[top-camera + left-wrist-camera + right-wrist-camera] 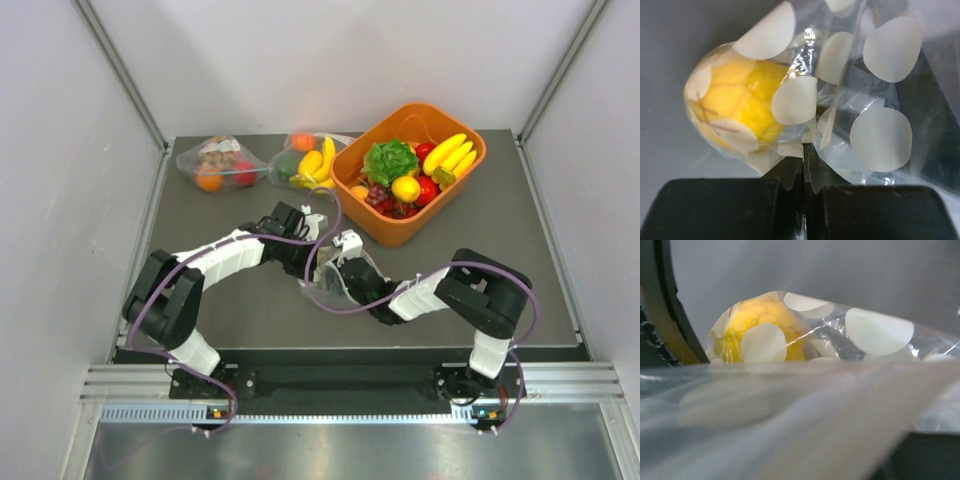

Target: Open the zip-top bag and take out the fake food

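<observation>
The zip-top bag (880, 135), clear with cream-white dots, lies mid-table between both grippers (325, 290). My left gripper (805, 152) is shut on a fold of the bag's plastic; from above it sits at the bag's far left side (308, 240). A yellow round piece of fake food (742, 100) is inside the bag, just beyond the left jaws, and also shows in the right wrist view (760, 325). My right gripper (342, 268) is at the bag's near right side. Blurred plastic (805, 425) covers its jaws, which are nearly shut.
An orange bin (395, 232) at the back right holds lettuce, bananas, a lemon, red fruits and grapes. Two plain clear bags of toy food (215, 165) (305, 160) lie along the table's far edge. Grey walls close in left and right.
</observation>
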Controlling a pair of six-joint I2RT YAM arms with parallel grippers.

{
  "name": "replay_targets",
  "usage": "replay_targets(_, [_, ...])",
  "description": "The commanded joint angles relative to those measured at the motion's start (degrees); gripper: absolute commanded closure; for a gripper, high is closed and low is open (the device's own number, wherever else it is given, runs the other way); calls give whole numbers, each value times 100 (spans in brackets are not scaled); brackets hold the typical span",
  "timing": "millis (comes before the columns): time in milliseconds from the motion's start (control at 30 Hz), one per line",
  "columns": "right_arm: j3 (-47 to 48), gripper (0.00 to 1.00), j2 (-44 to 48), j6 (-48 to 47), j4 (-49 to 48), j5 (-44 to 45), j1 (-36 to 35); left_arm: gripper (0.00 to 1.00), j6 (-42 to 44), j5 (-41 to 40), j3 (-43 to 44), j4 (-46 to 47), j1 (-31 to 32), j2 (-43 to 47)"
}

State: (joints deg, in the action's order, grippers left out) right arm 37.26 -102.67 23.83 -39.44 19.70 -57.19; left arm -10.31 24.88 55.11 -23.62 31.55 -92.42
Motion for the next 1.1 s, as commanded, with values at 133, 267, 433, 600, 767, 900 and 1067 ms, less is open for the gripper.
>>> replay_targets(133, [213, 100, 45, -125, 7, -81, 32, 100, 90, 185, 184, -38, 79, 84])
replay_targets(267, [-147, 100, 545, 7, -72, -168, 41, 100, 11, -220, 202, -99, -34, 119])
replay_targets(433, [-754, 100, 1178, 121, -38, -309, 41, 100, -182, -309, 149, 15, -395, 347])
replay_targets(600, [-1176, 100, 1934, 192, 331, -493, 32, 100, -200, -423, 149, 24, -536, 409])
replay_targets(767, [-1554, 100, 2899, 350, 612, -652, 32, 100, -191, -581, 167, -20, -606, 392])
replay_targets(900, [-1852, 100, 3814, 429, 1008, -670, 32, 100, -209, -686, 184, -73, -676, 321])
replay_targets(1067, [-2082, 100, 5175, 613, 1526, -740, 32, 100, -270, -984, 193, -99, -790, 286])
